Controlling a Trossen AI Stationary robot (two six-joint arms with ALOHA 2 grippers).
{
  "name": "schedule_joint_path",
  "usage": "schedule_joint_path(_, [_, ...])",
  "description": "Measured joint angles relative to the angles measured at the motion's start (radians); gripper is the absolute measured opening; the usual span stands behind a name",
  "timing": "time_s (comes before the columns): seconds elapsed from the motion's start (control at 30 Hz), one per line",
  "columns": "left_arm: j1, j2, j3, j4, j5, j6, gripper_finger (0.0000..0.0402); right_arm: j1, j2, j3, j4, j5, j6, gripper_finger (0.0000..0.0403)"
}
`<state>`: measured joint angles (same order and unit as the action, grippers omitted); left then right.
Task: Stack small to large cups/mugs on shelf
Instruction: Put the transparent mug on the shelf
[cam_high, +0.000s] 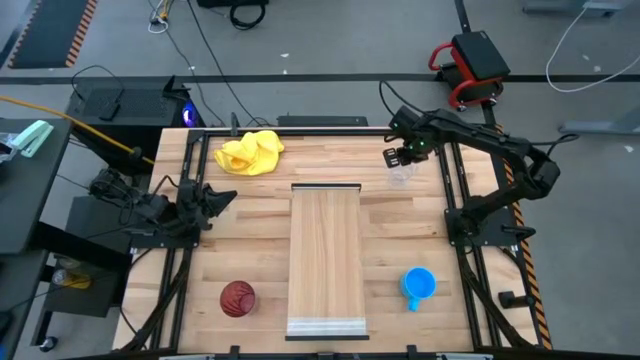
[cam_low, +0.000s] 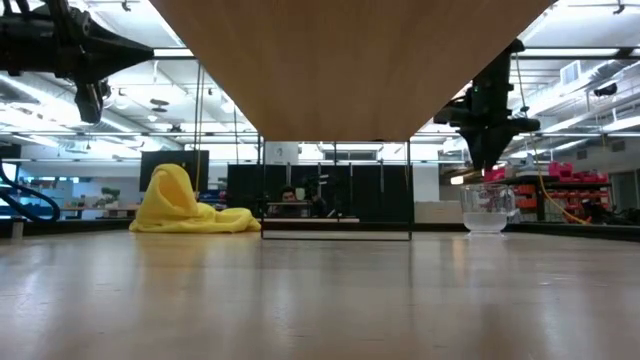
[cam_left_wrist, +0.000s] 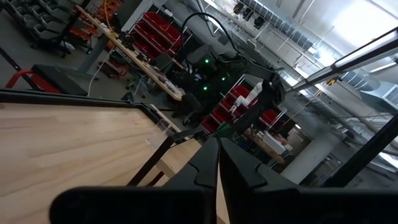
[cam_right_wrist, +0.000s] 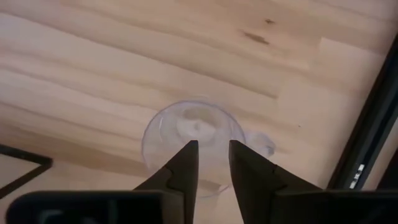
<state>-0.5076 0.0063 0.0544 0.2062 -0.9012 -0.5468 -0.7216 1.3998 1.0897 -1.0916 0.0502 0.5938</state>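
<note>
The small clear glass mug stands upright on the table near its far right corner, and shows in the low view and from above in the right wrist view. My right gripper hangs just over its mouth, pointing down, fingers slightly open and touching nothing. The blue mug sits near the right front. The dark red ribbed cup is at the left front. The light-wood shelf lies lengthwise down the table's middle. My left gripper waits shut at the left side.
A crumpled yellow cloth lies at the far edge, left of the shelf. Black frame rails run along both table sides, the right ones close to the glass mug. Bare wood lies between the shelf and the mugs.
</note>
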Motion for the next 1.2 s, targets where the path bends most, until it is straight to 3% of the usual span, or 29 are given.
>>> schedule_joint_path(0.43, [0.000, 0.000, 0.000, -0.003, 0.000, 0.001, 0.0023, 0.124, 0.022, 0.000, 0.037, -0.019, 0.084, 0.0101])
schedule_joint_path(0.77, [0.000, 0.000, 0.000, -0.003, 0.000, 0.000, 0.0020, 0.129, 0.129, 0.000, 0.068, -0.018, 0.082, 0.0101])
schedule_joint_path(1.2, [0.000, 0.000, 0.000, -0.002, 0.000, 0.001, 0.0014, 0.128, 0.145, 0.000, 0.106, -0.018, 0.083, 0.0099])
